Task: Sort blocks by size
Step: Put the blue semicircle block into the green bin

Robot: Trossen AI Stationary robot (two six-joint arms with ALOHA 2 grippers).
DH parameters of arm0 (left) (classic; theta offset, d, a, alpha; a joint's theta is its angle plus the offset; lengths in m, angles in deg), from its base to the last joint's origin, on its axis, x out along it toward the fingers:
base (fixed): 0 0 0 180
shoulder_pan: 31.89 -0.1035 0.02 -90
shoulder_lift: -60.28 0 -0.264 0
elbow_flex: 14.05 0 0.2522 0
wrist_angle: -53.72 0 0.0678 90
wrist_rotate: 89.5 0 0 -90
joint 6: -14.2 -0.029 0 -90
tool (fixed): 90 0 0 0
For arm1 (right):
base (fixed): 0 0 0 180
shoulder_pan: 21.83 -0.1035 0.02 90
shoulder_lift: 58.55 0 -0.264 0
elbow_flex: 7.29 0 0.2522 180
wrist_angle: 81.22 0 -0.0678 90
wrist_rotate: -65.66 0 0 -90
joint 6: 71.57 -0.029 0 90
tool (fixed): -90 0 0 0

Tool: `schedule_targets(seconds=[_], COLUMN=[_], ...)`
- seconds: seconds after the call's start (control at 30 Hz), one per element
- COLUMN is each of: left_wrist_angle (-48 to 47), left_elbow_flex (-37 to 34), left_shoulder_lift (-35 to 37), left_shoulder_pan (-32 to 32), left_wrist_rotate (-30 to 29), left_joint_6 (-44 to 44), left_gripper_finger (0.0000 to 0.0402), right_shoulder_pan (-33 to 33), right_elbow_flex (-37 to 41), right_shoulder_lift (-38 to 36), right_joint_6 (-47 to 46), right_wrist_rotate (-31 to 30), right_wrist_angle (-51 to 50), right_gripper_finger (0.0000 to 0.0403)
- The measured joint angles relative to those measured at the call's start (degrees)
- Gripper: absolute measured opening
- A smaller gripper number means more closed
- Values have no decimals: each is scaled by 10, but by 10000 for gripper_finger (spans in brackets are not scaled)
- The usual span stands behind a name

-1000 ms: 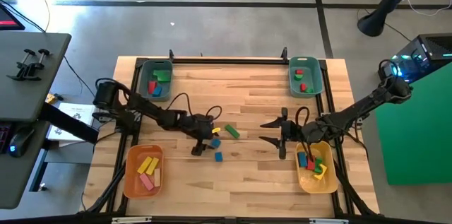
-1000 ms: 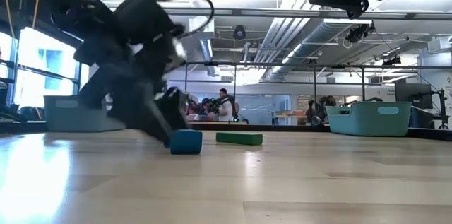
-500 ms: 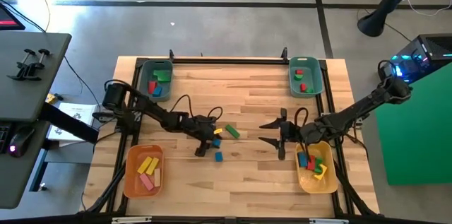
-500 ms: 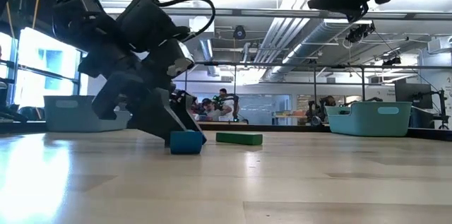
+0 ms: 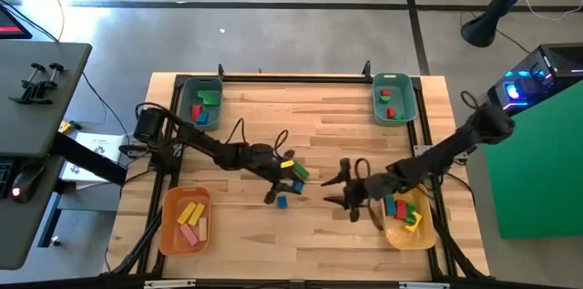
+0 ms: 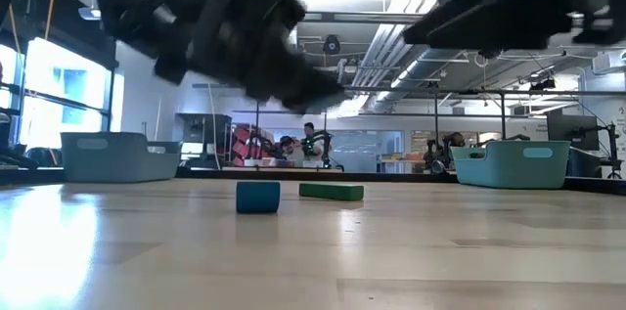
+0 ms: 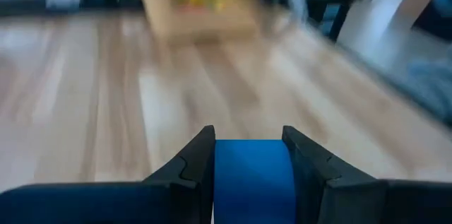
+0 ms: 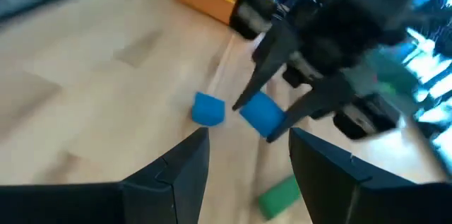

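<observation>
1. Most blocks already sit in the four corner bins (image 5: 185, 220).
2. Left gripper (image 5: 284, 180), mid-worktop, has its fingers clamped on a blue cube (image 7: 252, 179).
3. Right gripper (image 5: 339, 191), at 3 o'clock of it, fingers apart, empty.
4. Left loose: blue block (image 5: 281, 202) at 6 o'clock, green bar (image 5: 300, 170).

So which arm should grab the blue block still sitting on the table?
Probably the right gripper: it's open and empty near the blue cube. The left gripper already holds another blue block.

Blue blocks (image 8: 207, 108), green bar (image 6: 331, 192), teal bins (image 5: 392, 98)
</observation>
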State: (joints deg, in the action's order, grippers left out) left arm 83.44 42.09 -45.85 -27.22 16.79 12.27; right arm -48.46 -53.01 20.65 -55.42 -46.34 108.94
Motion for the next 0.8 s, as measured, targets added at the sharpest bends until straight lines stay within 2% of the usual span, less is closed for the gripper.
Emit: schedule_targets(seconds=[0.23, 0.4, 0.53, 0.67, 0.8], left_wrist_angle=[-11, -19, -17, -20, -24], left_elbow_flex=[64, 80, 81, 81, 81], left_shoulder_lift=[1, 1, 2, 2, 2], left_shoulder_pan=[-1, -1, -2, -2, -2], left_wrist_rotate=[15, 16, 15, 17, 15], left_joint_6=[66, 92, 98, 98, 104], left_gripper_finger=[100, 100, 100, 101, 103], right_shoulder_pan=[13, 15, 15, 16, 16], right_elbow_flex=[-98, -162, -195, -208, -209], right_shoulder_lift=[89, 133, 161, 167, 167], right_joint_6=[155, 217, 227, 229, 227], right_wrist_rotate=[-79, -94, -140, -144, -144], right_wrist_angle=[-42, -107, -123, -136, -150], right_gripper_finger=[191, 191, 188, 162, 112])
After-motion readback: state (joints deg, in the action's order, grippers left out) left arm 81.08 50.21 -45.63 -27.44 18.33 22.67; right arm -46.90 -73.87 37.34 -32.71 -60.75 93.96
